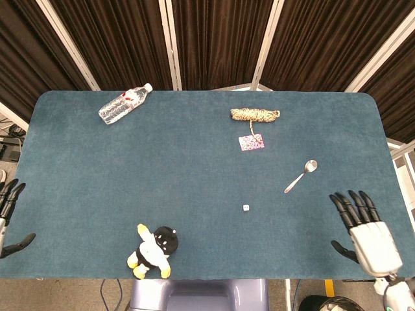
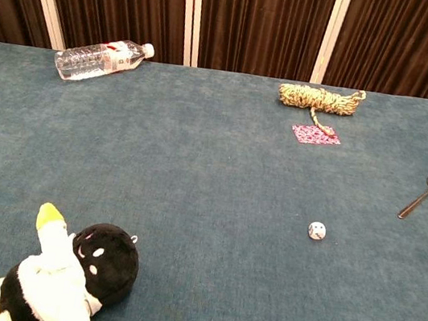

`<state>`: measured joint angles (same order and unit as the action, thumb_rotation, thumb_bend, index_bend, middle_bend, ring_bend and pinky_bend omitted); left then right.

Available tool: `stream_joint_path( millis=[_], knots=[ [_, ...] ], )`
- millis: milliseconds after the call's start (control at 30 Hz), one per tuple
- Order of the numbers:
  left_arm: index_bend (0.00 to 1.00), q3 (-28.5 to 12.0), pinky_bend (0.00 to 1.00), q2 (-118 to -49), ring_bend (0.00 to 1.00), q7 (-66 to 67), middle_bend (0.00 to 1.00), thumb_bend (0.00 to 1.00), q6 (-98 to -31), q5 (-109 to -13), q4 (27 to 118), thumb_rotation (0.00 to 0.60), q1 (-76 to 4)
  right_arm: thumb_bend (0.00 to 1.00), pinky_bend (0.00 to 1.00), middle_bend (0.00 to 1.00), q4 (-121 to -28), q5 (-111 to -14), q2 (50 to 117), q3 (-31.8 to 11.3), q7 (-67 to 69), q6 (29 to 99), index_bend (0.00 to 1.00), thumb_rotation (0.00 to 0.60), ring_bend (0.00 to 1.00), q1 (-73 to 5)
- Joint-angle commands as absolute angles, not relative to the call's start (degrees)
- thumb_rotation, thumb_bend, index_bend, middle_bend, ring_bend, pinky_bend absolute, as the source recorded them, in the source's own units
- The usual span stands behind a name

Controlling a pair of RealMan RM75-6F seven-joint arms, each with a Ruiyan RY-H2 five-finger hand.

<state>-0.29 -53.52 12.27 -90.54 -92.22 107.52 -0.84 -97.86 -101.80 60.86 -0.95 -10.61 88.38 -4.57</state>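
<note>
Your right hand [image 1: 363, 223] hovers empty at the desk's [image 1: 194, 168] near right edge, fingers spread. The metal spoon [image 1: 300, 175] lies nearest it, toward eleven o'clock, slim handle pointing back at seven, rounded bowl at one. Your left hand [image 1: 10, 214], also spread and empty, is well apart.

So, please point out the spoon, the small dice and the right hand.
spoon [image 1: 311, 165], head view, on its bowl.
dice [image 2: 316, 230], chest view, on its front face.
right hand [image 1: 367, 232], head view, on its back.
</note>
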Motion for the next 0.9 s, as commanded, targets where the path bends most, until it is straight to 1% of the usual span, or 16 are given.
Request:
stream_joint_path(
  millis=[33,67,100,167,300,433,633,900],
  knots=[
    [0.00,-0.7,0.00,-54.3,0.00,14.0,0.00,0.00,-88.9,-91.0,107.8,0.600,-1.8,0.70,0.85,0.66,-95.3,-103.2,62.7,-0.3,-11.2,79.6,0.00,0.600,0.62,-9.8],
    [0.00,-0.9,0.00,-54.5,0.00,14.3,0.00,0.00,-88.6,-90.6,107.8,0.600,-2.0,0.76,0.92,0.69,-95.0,-103.2,63.0,0.0,-11.0,77.1,0.00,0.600,0.66,-11.0],
    [0.00,-1.0,0.00,-54.6,0.00,14.7,0.00,0.00,-88.3,-90.2,107.8,0.600,-2.1,0.79,0.96,0.70,-94.7,-103.2,63.4,0.4,-10.9,74.7,0.00,0.600,0.68,-12.1],
    [0.00,-1.3,0.00,-54.9,0.00,15.1,0.00,0.00,-87.8,-89.3,107.8,0.600,-2.4,0.81,0.99,0.70,-94.2,-102.5,64.1,1.0,-10.9,70.0,0.00,0.600,0.69,-14.2],
    [0.00,-2.0,0.00,-55.2,0.00,15.5,0.00,0.00,-86.9,-87.4,107.7,0.600,-2.9,0.84,1.00,0.71,-93.9,-100.4,65.7,1.5,-10.1,61.8,0.00,0.600,0.71,-17.8],
    [0.00,-2.6,0.00,-56.0,0.00,16.8,0.00,0.00,-85.2,-84.9,107.2,0.600,-3.7,0.84,1.00,0.71,-93.4,-98.0,67.6,0.8,-10.4,56.7,0.00,0.600,0.71,-20.7],
    [0.00,-3.2,0.00,-57.6,0.00,19.2,0.00,0.00,-83.3,-82.3,106.2,0.600,-4.8,0.85,1.00,0.71,-91.9,-94.7,70.0,-0.3,-12.2,51.3,0.00,0.600,0.71,-24.0],
    [0.00,-3.6,0.00,-58.8,0.00,21.6,0.00,0.00,-82.8,-80.4,105.9,0.600,-5.4,0.85,1.00,0.71,-90.5,-91.2,72.6,-1.2,-14.3,47.3,0.00,0.600,0.71,-26.9]
  ],
)
